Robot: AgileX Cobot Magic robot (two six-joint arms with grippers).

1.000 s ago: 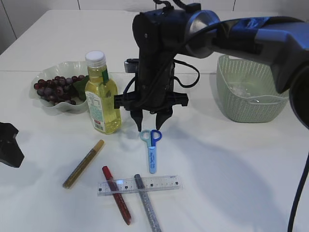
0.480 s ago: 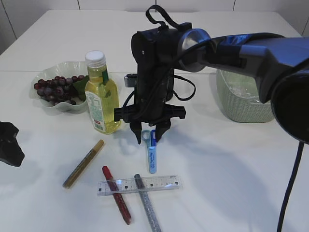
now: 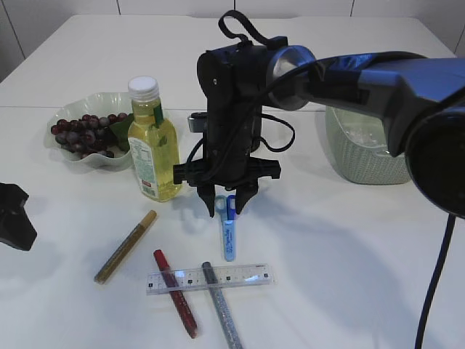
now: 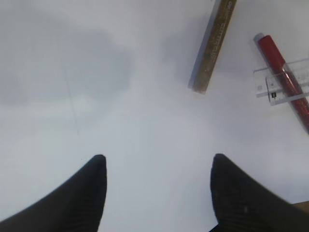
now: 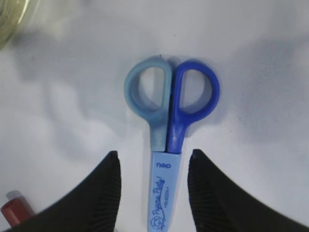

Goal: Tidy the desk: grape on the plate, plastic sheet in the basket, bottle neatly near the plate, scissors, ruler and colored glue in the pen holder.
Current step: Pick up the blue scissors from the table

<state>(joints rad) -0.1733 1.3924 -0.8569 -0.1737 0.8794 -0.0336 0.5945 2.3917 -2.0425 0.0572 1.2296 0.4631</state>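
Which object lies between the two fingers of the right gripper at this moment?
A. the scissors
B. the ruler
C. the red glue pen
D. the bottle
A: in the right wrist view the right gripper stands open with one finger on each side of the light blue sheath of the scissors, just below the two handle rings; it has not closed on them.

Open tool [image 4: 157,193] above bare table [image 4: 120,121], gold glue pen [image 4: 213,46] ahead.
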